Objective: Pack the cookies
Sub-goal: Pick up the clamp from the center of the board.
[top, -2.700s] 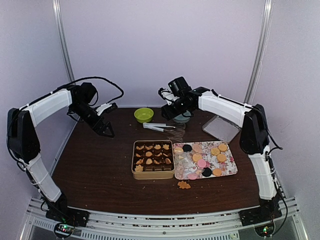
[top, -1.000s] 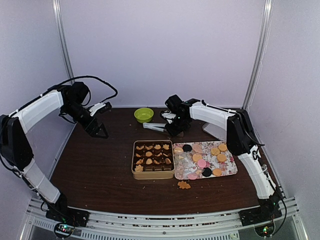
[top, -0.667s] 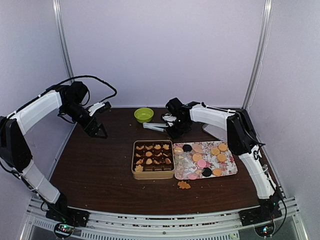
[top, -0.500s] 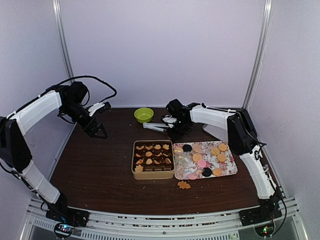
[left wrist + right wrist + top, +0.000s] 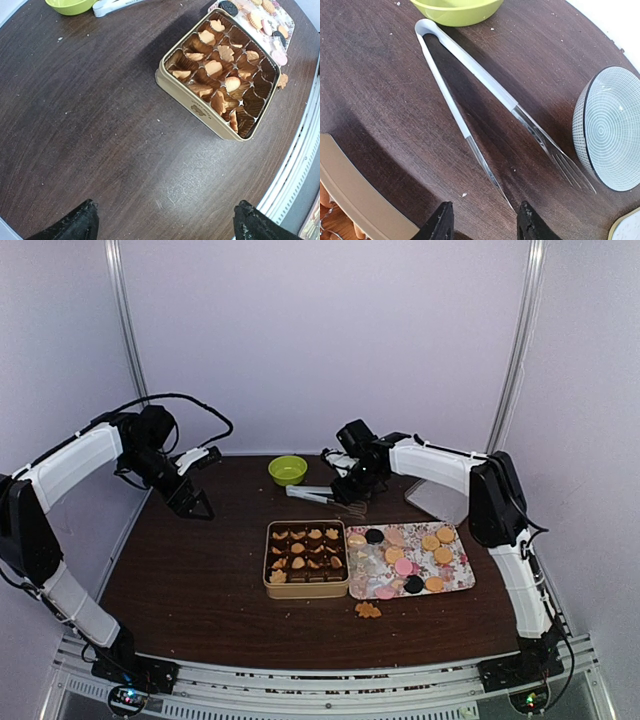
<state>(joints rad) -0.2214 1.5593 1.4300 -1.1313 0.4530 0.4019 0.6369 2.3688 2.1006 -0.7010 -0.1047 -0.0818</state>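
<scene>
A dark brown table before lilac walls was recorded, with the left gripper held spread wide and empty at its left, well apart from the central tin. The cookies were found mostly in the tin and on the floral tray just right of it, nearer the right arm. Behind them the right gripper was poised, fingers parted and grasping nothing, over the tongs, whose long axis ran rightward from a hinge by the green bowl; that they lay free was shown only in the right wrist view.

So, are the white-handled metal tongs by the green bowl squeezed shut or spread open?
Spread open. The tongs lie flat on the dark wooden table, both arms splaying out from the hinge, their tips far apart.
</scene>
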